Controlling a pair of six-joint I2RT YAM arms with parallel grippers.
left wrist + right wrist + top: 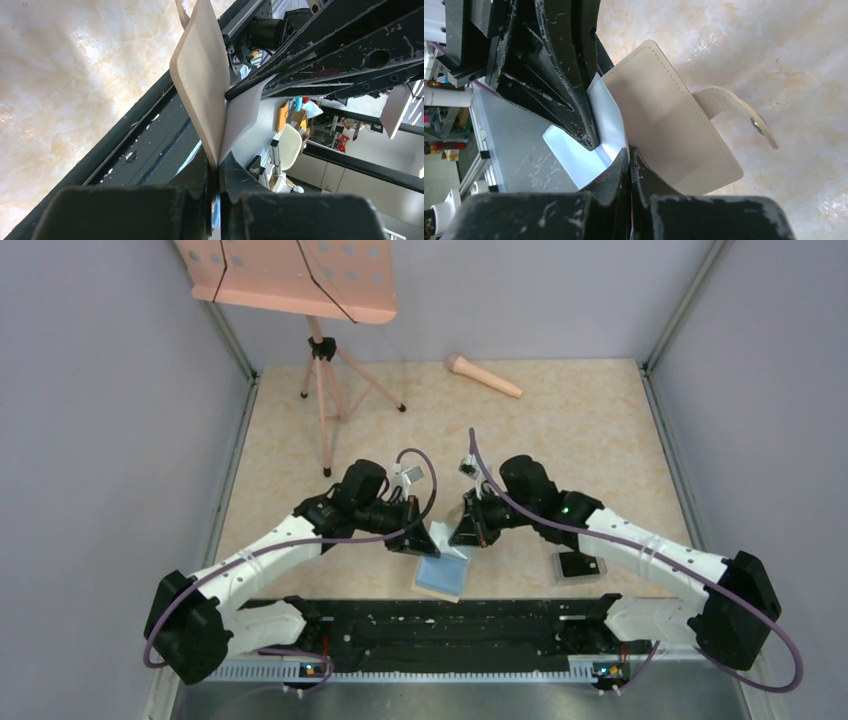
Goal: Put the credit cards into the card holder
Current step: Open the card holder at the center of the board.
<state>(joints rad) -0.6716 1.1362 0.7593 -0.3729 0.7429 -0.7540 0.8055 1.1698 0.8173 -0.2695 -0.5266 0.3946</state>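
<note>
The card holder hangs open between my two grippers over the table's near edge, light blue inside. In the left wrist view its beige flap stands up from my left gripper, which is shut on it. My right gripper is shut, its tips where the beige outside meets the blue inside. A thin pale edge shows between its jaws, apparently the card holder's. The snap strap sticks out to the right. From above, the left gripper and right gripper almost touch.
A dark card lies on the table under the right arm. A pink music stand stands at the back left on its tripod. A pink microphone lies at the back. A black rail runs along the near edge.
</note>
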